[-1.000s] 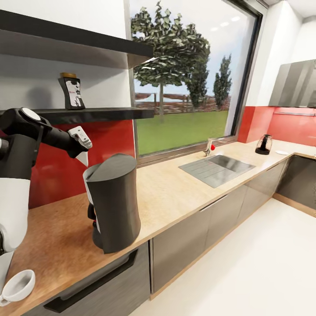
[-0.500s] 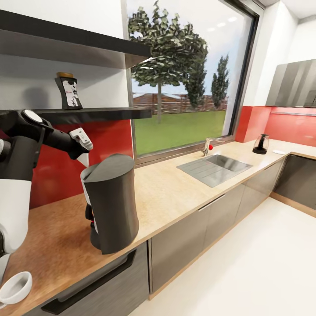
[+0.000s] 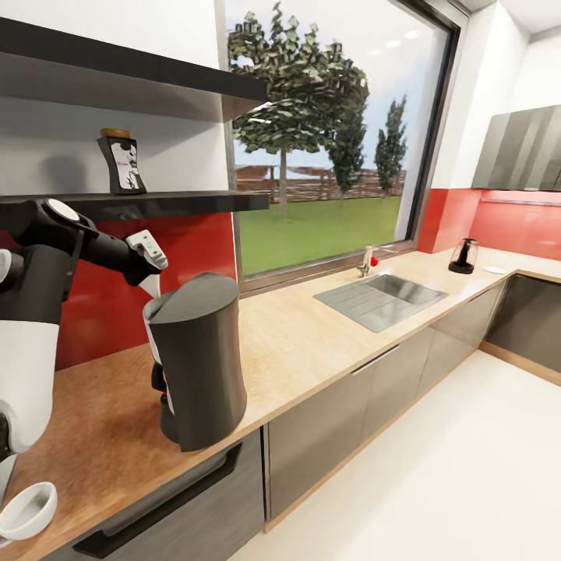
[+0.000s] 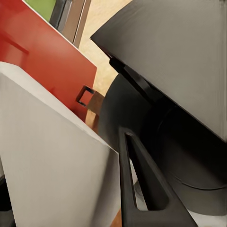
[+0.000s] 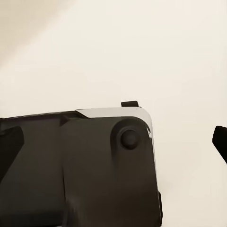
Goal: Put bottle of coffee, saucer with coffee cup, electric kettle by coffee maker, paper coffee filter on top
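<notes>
The dark-grey coffee maker (image 3: 201,360) stands on the countertop (image 3: 312,343) near its front edge. My left gripper (image 3: 150,282) hangs just behind its top, shut on the white paper coffee filter (image 3: 149,285). In the left wrist view the filter (image 4: 52,161) sits beside one black finger (image 4: 142,184), close to the coffee maker (image 4: 179,61). The bottle of coffee (image 3: 122,163) stands on the black kitchen shelf (image 3: 156,204). The coffee cup (image 3: 27,510) lies at the counter's near left. The electric kettle (image 3: 463,255) and saucer (image 3: 495,269) are far right. My right gripper (image 5: 113,146) looks open over pale floor.
A sink (image 3: 382,298) with a tap (image 3: 368,261) is set into the worktop under the big window. A second black shelf (image 3: 132,74) hangs above the first. A red backsplash (image 3: 195,245) runs behind the counter. White floor (image 3: 436,483) lies open to the right.
The view shifted slightly a second ago, then held still. My left gripper with the filter has edged a little toward the coffee maker's top. Nothing else has moved.
</notes>
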Robot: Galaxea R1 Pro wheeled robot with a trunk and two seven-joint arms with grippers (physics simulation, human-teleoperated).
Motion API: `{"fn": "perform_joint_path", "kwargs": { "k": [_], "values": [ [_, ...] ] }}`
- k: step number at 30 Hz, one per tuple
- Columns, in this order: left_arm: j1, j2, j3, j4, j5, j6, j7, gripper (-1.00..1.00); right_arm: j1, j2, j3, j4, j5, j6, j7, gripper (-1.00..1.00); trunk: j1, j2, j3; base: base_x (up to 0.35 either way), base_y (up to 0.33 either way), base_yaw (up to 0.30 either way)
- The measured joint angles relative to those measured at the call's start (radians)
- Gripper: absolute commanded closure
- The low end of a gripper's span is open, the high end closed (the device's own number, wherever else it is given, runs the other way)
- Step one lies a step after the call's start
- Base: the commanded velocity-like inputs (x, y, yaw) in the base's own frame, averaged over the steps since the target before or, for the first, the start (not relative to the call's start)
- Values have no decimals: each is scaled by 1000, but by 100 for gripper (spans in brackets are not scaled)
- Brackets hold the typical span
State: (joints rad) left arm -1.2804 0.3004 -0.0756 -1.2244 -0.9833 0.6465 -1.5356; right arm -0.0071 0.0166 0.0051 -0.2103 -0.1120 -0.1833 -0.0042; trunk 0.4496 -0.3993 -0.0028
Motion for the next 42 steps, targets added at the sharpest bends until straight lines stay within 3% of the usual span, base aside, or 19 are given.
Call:
{"fn": "perform_joint_path", "kwargs": {
  "k": [16,24,37,38,42],
  "values": [
    [28,-3,1,1,24,2,21,100,0,0,0,1,0,0,0,-100,0,0,0,0,0,0],
    [29,-5,0,1,76,2,38,100,0,0,0,1,0,0,0,-100,0,0,0,0,0,0],
    [29,-6,0,2,81,2,44,100,0,0,0,1,0,0,0,-100,0,0,0,0,0,0],
    [29,-5,0,2,81,2,44,-100,0,0,0,1,0,0,0,-100,0,0,0,0,0,0],
    [29,-5,0,3,81,1,43,-100,0,0,0,1,0,0,0,-100,0,0,0,0,0,0]
  ]
}}
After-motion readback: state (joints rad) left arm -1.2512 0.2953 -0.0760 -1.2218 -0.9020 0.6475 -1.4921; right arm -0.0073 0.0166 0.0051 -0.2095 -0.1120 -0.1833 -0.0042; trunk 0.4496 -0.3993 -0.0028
